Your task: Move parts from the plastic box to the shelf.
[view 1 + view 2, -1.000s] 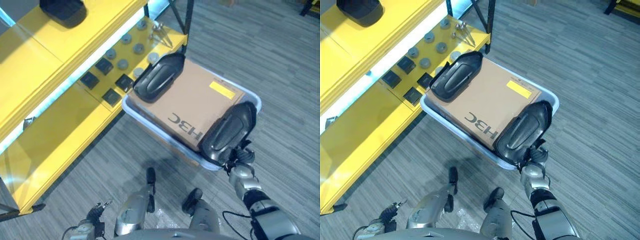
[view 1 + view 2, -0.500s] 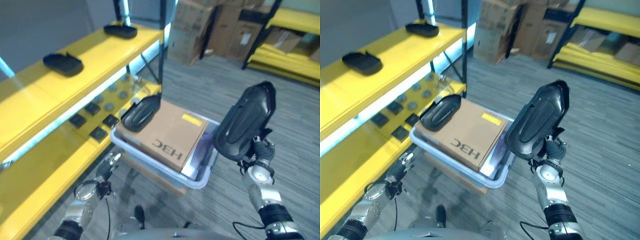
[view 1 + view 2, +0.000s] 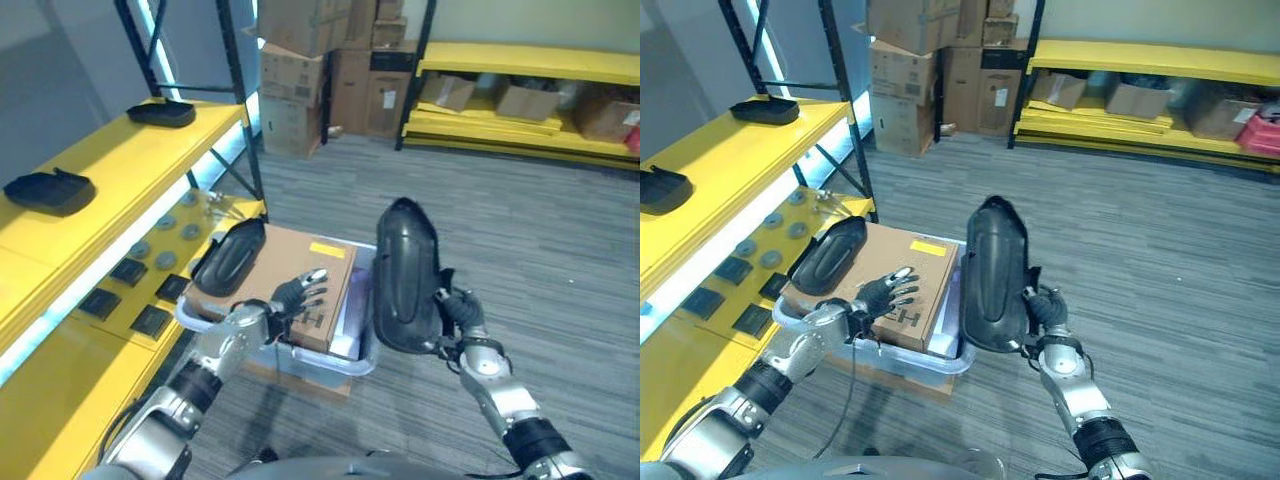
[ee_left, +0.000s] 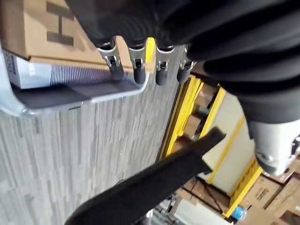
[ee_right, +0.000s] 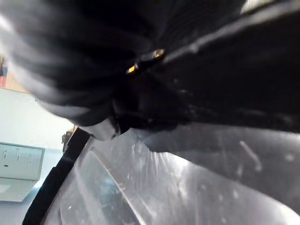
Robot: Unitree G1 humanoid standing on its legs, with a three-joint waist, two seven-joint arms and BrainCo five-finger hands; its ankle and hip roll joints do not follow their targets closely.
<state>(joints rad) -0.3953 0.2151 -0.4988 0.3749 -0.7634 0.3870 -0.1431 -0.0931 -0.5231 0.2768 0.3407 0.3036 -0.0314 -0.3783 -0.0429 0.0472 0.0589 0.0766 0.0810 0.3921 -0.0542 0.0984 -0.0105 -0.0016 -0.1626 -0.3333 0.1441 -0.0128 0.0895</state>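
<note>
Right hand point(image 3: 462, 318): fingers clasped on 1 black molded part point(image 3: 403, 275), held upright beside the plastic box point(image 3: 340, 357). Left hand point(image 3: 296, 296): fingers spread, released, over the cardboard carton point(image 3: 290, 270); 1 more black part point(image 3: 229, 257) lies on the carton, left of the hand.

One black part point(image 3: 405, 275) upright above the plastic box point(image 3: 362, 356); another point(image 3: 228, 258) lies inside.

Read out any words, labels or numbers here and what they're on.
Cardboard box: large dark letters, partly covered by the left hand, not readable whole.
Yellow label on that box: too small to read.
Stacked cartons behind: print too blurred.
Black part in the right hand: none.
</note>
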